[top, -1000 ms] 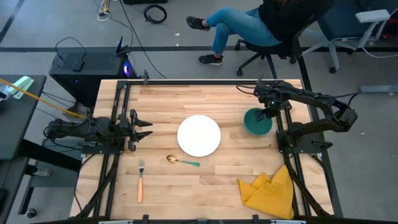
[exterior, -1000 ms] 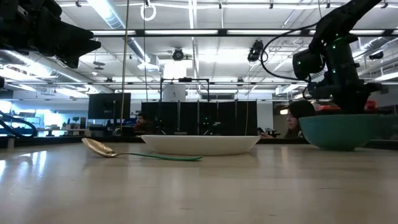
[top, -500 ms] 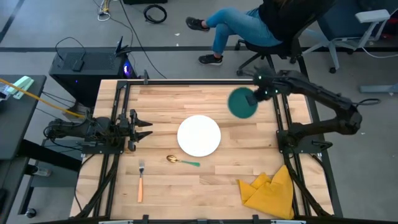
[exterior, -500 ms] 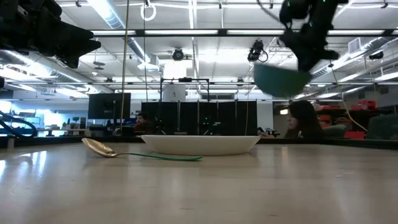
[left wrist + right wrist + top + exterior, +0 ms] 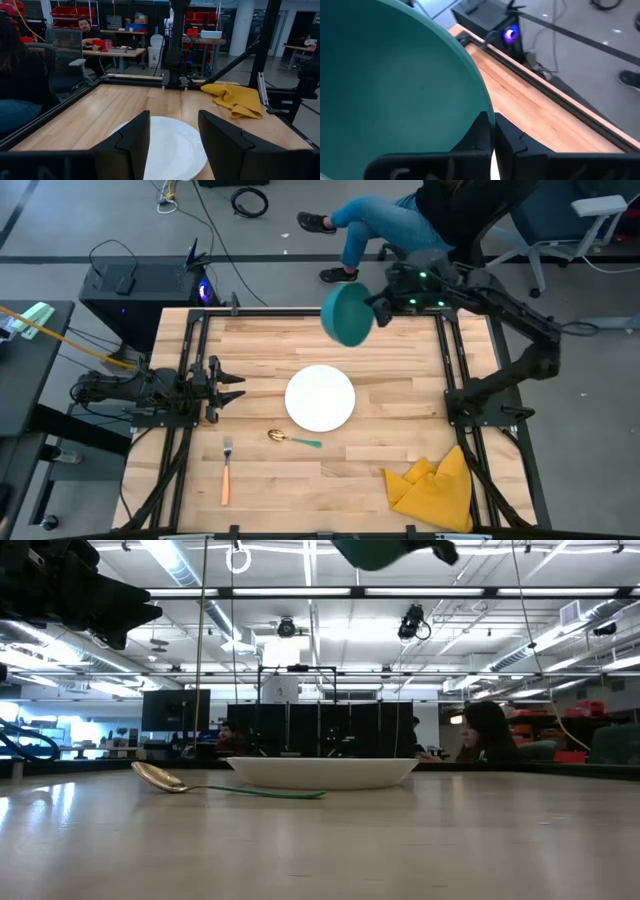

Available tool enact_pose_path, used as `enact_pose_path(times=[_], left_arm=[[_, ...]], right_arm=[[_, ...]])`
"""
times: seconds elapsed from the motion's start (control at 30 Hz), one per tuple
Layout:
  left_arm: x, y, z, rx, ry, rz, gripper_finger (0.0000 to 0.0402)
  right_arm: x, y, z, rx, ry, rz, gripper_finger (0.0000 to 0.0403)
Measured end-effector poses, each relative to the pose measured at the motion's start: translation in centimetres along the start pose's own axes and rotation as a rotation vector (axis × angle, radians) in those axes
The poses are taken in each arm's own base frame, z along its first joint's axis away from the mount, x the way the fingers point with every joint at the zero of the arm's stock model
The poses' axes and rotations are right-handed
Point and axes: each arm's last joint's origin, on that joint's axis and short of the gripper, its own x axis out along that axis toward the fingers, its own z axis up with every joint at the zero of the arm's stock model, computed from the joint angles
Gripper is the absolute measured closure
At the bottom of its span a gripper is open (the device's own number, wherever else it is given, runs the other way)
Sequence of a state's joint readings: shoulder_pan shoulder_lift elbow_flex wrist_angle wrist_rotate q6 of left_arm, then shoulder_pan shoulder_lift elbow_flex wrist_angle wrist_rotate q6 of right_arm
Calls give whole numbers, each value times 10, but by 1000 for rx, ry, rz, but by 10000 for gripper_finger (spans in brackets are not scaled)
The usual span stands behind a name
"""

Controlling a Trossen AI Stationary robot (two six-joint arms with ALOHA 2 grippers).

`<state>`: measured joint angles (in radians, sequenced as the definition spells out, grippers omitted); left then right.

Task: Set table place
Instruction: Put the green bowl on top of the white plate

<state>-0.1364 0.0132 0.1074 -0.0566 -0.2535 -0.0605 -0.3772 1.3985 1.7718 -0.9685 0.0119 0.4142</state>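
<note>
Two arms are working over the table (image 5: 400, 440), largest thing in view, light planks with a black frame. Right arm is reaching in from the right side toward the far edge, its right gripper (image 5: 374, 308) holding the teal bowl (image 5: 347, 314) up in the air above the far middle of the table. Bowl is tilting on its side, rim pinched between the jaws; in the right wrist view the bowl (image 5: 395, 90) is filling most of the frame, with the fingers (image 5: 482, 132) closing on its rim, one inside and one outside. In the low view only the bowl's underside (image 5: 375, 552) is showing at the very top, well clear of the tabletop.

Left arm is waiting at the left side of the table, left gripper (image 5: 228, 388) hovering with jaws partly open, pointing toward the plate (image 5: 320, 398). From the left wrist view the plate (image 5: 175, 150) is lying just ahead of the parted fingers (image 5: 130, 145), not touching them.

Plate is sitting at the table's centre, nothing on it. Yellow cloth (image 5: 435, 485) is lying crumpled at the near right corner. Fork (image 5: 226, 472), orange handle, is lying near the left front, well apart from the plate. Spoon (image 5: 292, 440), gold bowl and teal handle, is lying just in front of the plate. Beyond the far edge, a person (image 5: 400, 220) is sitting in a chair.
</note>
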Motion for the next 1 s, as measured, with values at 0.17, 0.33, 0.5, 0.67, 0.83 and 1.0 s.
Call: enact_pose_path(times=[0.17, 0.33, 0.5, 0.67, 0.83, 1.0], left_arm=[[0, 0, 0, 0, 0, 0, 224], [0, 0, 0, 0, 0, 0, 227], [0, 0, 0, 0, 0, 0, 227], [0, 0, 0, 0, 0, 0, 229], [0, 0, 0, 0, 0, 0, 224], [0, 0, 0, 0, 0, 0, 226]], right_arm=[[41, 21, 14, -41, 80, 90, 398], [98, 31, 10, -63, 239, 121, 398], [151, 26, -12, -81, 459, 71, 398], [191, 17, -38, -121, 644, 16, 398], [228, 17, -66, -143, 782, -20, 398], [251, 21, -91, -199, 895, -29, 398]])
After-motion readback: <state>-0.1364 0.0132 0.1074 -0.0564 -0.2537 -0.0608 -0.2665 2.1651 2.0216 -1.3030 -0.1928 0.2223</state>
